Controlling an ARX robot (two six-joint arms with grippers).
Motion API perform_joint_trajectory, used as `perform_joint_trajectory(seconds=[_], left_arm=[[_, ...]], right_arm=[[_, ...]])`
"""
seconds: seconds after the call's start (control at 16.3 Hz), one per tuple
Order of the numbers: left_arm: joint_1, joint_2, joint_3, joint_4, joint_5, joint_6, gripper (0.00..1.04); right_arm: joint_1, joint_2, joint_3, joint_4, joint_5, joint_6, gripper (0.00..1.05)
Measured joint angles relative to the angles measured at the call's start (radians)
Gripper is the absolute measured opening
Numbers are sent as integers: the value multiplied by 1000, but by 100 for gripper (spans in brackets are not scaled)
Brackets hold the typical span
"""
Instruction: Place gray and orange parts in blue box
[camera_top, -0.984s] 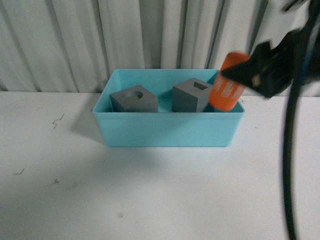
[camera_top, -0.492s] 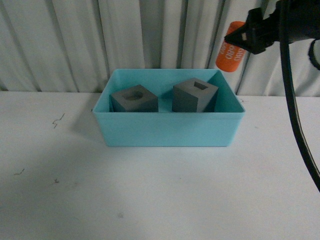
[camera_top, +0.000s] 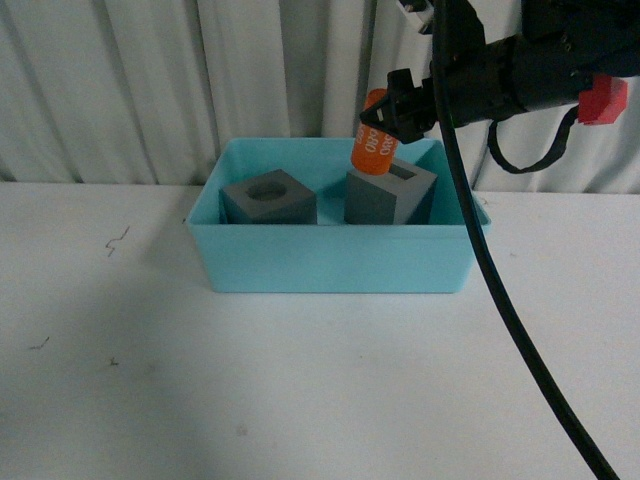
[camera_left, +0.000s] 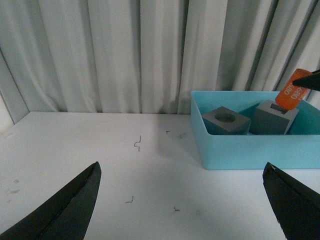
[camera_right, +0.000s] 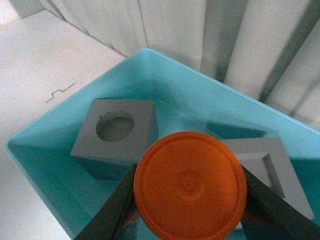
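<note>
White tabletop (camera_top: 300, 380) runs back to a wall of pale pleated curtain (camera_top: 150, 80), and on it sits the blue box (camera_top: 335, 265) with both gray parts inside: the cube with the round recess (camera_top: 268, 198) on the left and the cube with the rectangular recess (camera_top: 390, 192) on the right. From the front view, the right gripper (camera_top: 400, 105) reaches in from the right, above the box, clamped on the orange cylinder (camera_top: 374, 140), which hangs tilted with its lower end just over the rectangular-recess cube; whether they touch cannot be told. White print shows on the cylinder's side here, too blurred to read fully. The right wrist view shows what the front cannot: the cylinder's flat round end face, held between the two dark fingers (camera_right: 112, 210), with the round-recess cube and the other cube below it in the box. The left wrist view looks across the table from far off to the side, and shows the left gripper (camera_left: 182, 200) with its dark fingertips spread wide apart and holding nothing, well away from the box.
</note>
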Motion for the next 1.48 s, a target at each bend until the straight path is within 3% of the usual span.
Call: perform_joint_trajectory(seconds=[0.18, 0.37, 0.98, 1.05, 1.35, 1.48], left_arm=[[0, 0, 0, 0, 0, 0, 98], [0, 0, 0, 0, 0, 0, 98], [0, 0, 0, 0, 0, 0, 98], [0, 0, 0, 0, 0, 0, 98], [0, 0, 0, 0, 0, 0, 98], [0, 0, 0, 0, 0, 0, 98]], right_arm=[[10, 59, 52, -17, 13, 15, 47], [24, 259, 322, -147, 21, 29, 47], [53, 345, 459, -230, 23, 27, 47], [56, 351, 471, -236, 27, 20, 51], [56, 354, 471, -222, 28, 21, 98], [55, 354, 453, -203, 29, 21, 97]])
